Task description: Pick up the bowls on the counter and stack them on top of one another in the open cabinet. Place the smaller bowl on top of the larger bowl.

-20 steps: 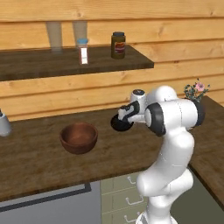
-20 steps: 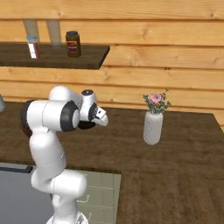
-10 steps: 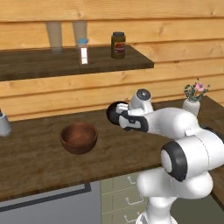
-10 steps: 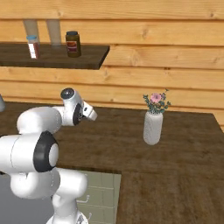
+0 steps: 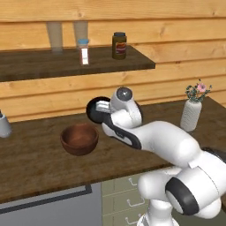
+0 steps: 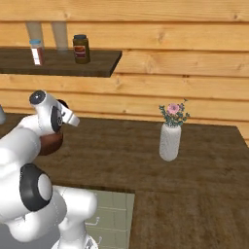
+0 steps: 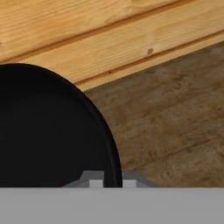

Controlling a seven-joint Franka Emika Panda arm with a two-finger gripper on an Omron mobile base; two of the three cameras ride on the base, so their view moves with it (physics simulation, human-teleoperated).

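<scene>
Wall shelf (image 5: pixel 66 66), dark wood, mounted on a plank wall (image 5: pixel 176 26). On it: brown jar (image 5: pixel 119 45) with dark lid near the right end; small white bottle (image 5: pixel 83 51) with blue cap left of the jar; two pale glasses (image 5: pixel 55 37) behind the bottle. White vase (image 5: pixel 191 114) with pink flowers stands far right. Drawers (image 5: pixel 126 198) with handles below. White object (image 5: pixel 3 126) at far left edge, cut off.

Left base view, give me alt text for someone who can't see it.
A white robot arm holds a small black bowl in its tool, lifted above a dark wooden counter just right of a wide brown wooden bowl. A wall shelf with a jar runs above; a white vase of flowers stands at right.
</scene>
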